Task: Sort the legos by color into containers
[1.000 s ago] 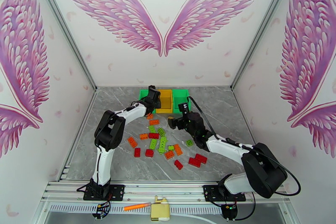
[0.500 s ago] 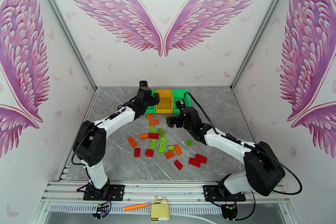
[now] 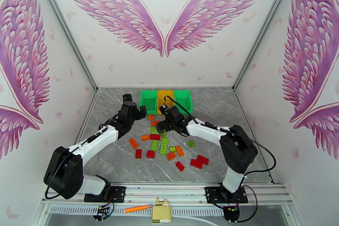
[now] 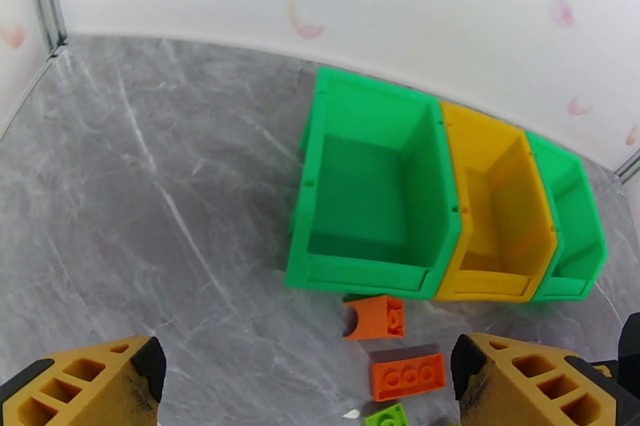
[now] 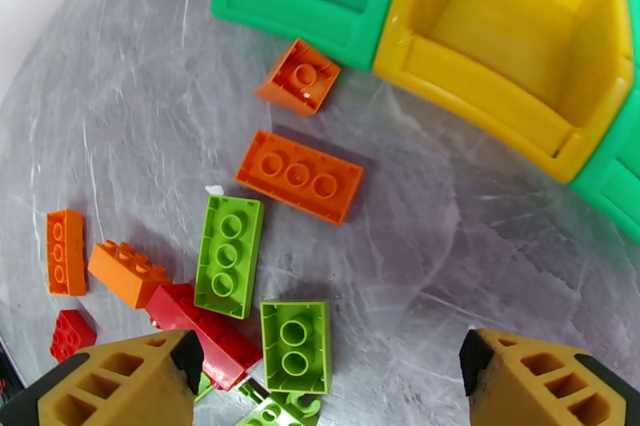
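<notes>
Left gripper (image 4: 306,368): lower frame, jaws spread wide, nothing between them, facing containers (image 4: 376,280) at centre. Right gripper (image 5: 330,356): lower frame, jaws apart, empty, over legos (image 5: 299,176) lying loose on table (image 5: 480,260), just below the bin row.

Grey marble table (image 3: 140,169): scattered legos (image 3: 155,137), three joined containers (image 3: 148,97).

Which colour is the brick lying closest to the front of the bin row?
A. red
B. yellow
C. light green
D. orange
D: in the left wrist view, a small orange brick lies just in front of the left green bin, near where that bin meets the yellow one. The other bricks lie farther from the row.
</notes>
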